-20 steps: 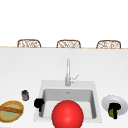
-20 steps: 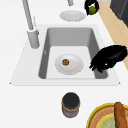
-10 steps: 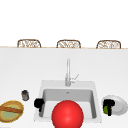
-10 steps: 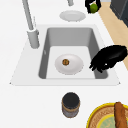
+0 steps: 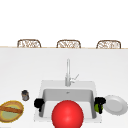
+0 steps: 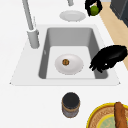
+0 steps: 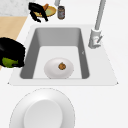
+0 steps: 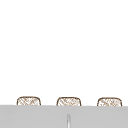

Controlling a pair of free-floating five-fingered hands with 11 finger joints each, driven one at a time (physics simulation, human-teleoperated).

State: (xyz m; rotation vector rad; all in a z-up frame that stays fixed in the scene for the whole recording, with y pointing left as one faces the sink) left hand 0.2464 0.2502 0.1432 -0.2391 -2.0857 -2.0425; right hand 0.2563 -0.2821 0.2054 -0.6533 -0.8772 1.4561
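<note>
There, a green lime (image 6: 94, 10) inside the curled fingers (image 6: 88, 5) of the right hand (image 5: 99, 102), beside the sink (image 5: 47, 83) rim.

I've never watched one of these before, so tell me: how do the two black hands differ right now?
The right hand is curled round a green fruit at the sink's right edge, beside the white plate. The left hand holds nothing; its fingers hang relaxed over the sink's left edge, nearer the dark jar and the yellow bowl. Both are black and hang in the air.
</note>
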